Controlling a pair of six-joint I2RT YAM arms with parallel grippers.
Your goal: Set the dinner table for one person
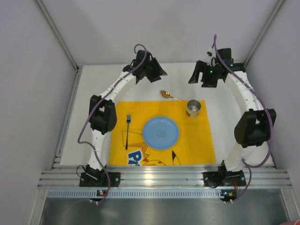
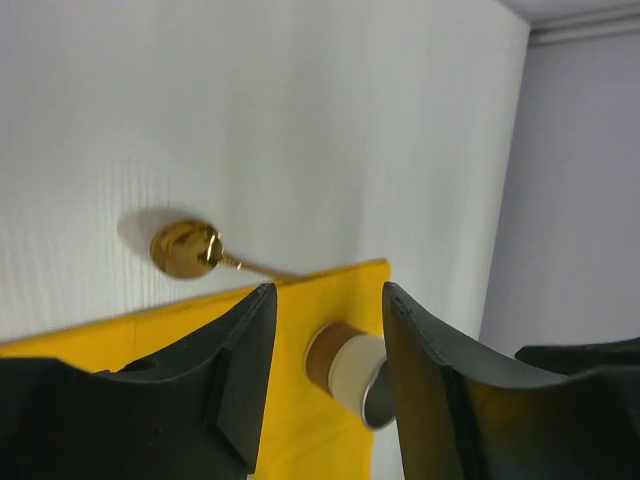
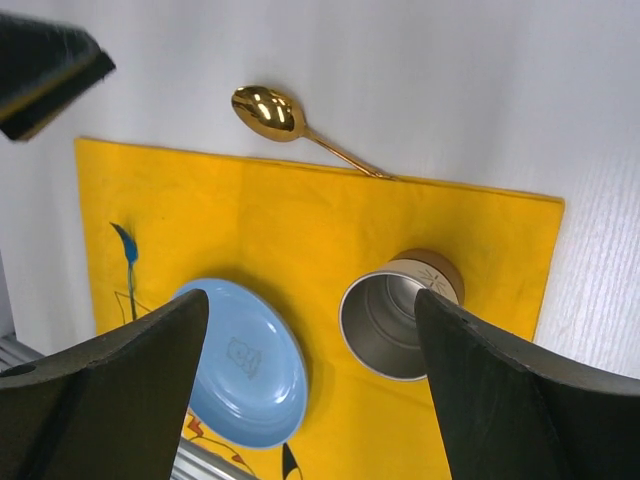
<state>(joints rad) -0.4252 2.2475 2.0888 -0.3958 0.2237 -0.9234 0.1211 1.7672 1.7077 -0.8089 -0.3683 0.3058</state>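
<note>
Dinner table [image 1: 178,77], long axis left-right

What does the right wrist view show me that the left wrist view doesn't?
Only the right wrist view shows the blue plate, the fork left of it, and the inside of the metal cup, which looks empty. Only the left wrist view shows the grey side wall on the right. Both show the gold spoon, its bowl on the white dinner table and its handle tip reaching the yellow placemat, where the cup stands.
</note>
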